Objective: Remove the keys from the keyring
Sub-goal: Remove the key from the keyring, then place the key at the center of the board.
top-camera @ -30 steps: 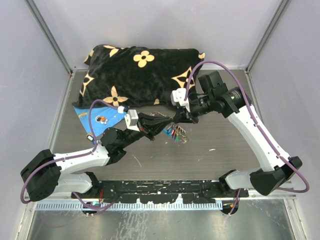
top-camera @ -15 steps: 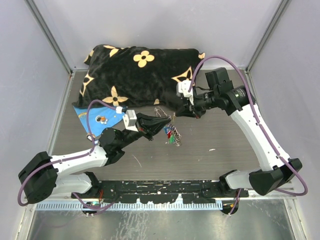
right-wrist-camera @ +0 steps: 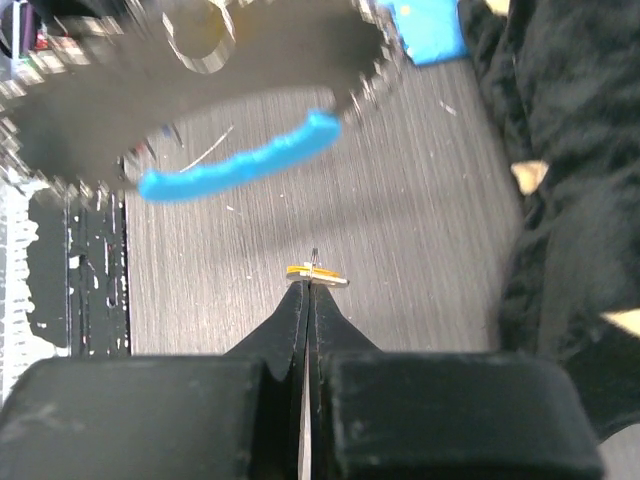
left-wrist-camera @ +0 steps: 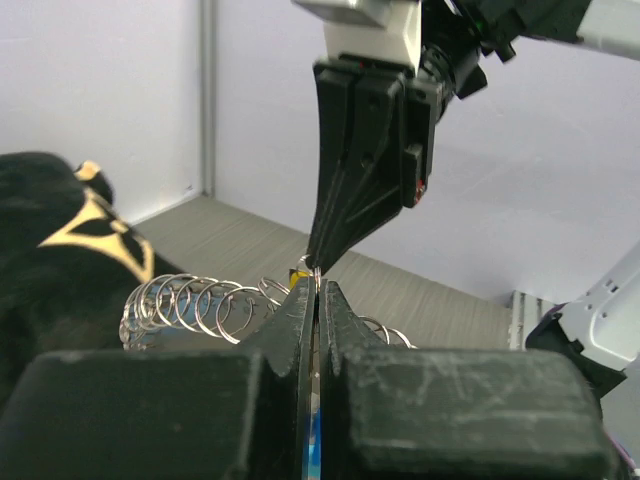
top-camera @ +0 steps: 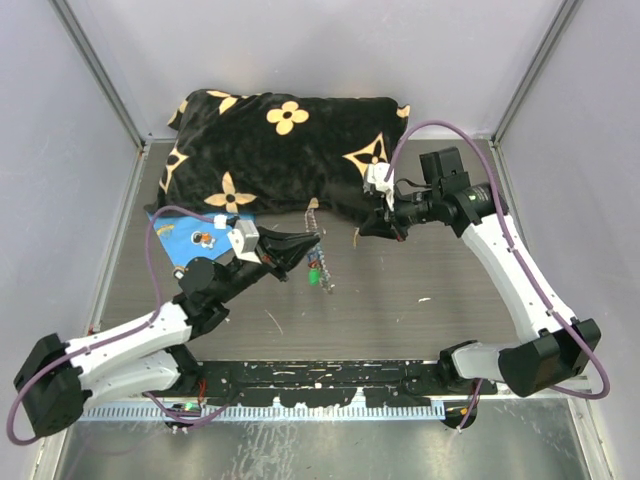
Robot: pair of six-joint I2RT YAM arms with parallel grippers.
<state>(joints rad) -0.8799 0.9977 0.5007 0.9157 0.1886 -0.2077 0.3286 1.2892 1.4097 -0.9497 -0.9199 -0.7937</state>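
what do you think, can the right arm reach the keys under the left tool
Probably yes: the keys dangle freely from the keyring pinched in the left tool, nothing between. But the right tool is shut on a small yellow piece it must drop first.

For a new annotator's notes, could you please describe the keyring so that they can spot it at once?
Find the black pillow with gold flowers at the back. Just before its near edge, the left gripper pinches the keyring: a grey chain of wire loops with coloured keys dangling, unlike the flat blue sheet leftward.
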